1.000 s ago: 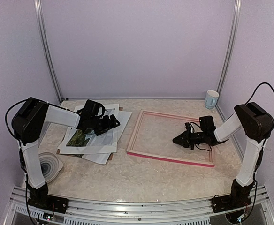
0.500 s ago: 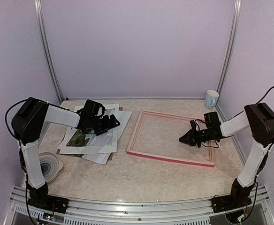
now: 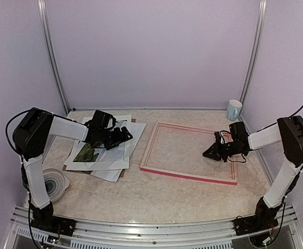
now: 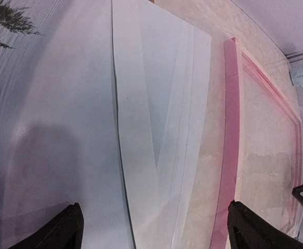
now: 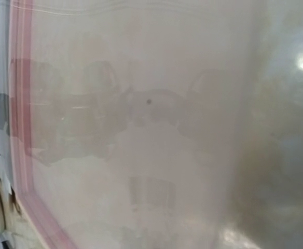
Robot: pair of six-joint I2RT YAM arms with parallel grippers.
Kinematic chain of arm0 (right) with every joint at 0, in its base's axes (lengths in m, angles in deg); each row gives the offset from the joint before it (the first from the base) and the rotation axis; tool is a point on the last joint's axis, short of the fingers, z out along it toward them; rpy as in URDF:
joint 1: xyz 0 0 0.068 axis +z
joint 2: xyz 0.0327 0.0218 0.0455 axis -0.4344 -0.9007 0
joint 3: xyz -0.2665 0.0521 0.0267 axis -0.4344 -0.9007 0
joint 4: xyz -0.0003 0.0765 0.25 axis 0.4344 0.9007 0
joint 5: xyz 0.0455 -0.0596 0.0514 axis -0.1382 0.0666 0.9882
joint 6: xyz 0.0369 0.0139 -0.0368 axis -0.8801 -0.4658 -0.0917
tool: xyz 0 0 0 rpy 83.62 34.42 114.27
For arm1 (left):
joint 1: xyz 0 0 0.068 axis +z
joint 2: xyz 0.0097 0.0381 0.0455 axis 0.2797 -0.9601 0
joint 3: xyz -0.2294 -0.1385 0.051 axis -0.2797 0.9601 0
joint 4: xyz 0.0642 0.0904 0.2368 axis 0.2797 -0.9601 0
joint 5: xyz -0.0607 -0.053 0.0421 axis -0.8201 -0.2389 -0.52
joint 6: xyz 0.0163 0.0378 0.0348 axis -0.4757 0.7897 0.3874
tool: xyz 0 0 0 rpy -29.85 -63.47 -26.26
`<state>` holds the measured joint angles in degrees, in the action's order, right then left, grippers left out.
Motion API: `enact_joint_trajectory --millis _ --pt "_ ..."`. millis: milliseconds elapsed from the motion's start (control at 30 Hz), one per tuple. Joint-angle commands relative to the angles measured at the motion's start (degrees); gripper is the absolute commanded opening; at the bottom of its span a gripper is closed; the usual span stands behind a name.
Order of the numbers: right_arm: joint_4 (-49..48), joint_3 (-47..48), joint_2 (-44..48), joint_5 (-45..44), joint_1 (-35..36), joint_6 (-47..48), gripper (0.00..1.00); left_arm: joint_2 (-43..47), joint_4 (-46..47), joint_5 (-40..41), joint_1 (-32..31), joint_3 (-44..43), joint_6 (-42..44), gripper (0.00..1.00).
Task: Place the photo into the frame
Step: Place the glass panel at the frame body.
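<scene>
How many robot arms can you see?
2. The left arm reaches over the pile of white sheets on the left. The right arm reaches over the pink-red frame on the right. None seem hidden.

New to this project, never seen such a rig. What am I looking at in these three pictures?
Two robot arms are bolted at the near table edge, each ending in a two-finger gripper. The wide picture comes from a fixed camera above and behind them. The other two come from a camera on each wrist, looking closely down. On the table lies a pink-red frame with no photo in it. Left of it is a stack of white sheets, with the photo of trees showing among them. A mug stands at the far right corner. The left gripper hovers open over the sheets. The right gripper is shut over the frame's right part. Neither appears to hold anything.
</scene>
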<state>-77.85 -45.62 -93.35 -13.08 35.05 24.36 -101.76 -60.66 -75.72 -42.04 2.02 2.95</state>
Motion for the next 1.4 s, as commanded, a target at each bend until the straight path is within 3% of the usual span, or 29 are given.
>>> enact_joint_trajectory --millis 0,900,1367 --pt "3.59 -0.50 2.24 -1.90 -1.74 2.81 0.06 0.75 -1.41 -0.89 0.05 -0.73 -0.52 0.95" --pt "15.41 0.80 7.60 -4.45 -6.42 11.53 0.07 0.58 -1.52 -0.51 -0.04 -0.71 -0.35 0.95" --pt "9.80 -1.67 13.38 3.50 -11.21 10.27 0.08 0.67 -1.52 -0.49 0.05 -0.68 -0.23 0.95"
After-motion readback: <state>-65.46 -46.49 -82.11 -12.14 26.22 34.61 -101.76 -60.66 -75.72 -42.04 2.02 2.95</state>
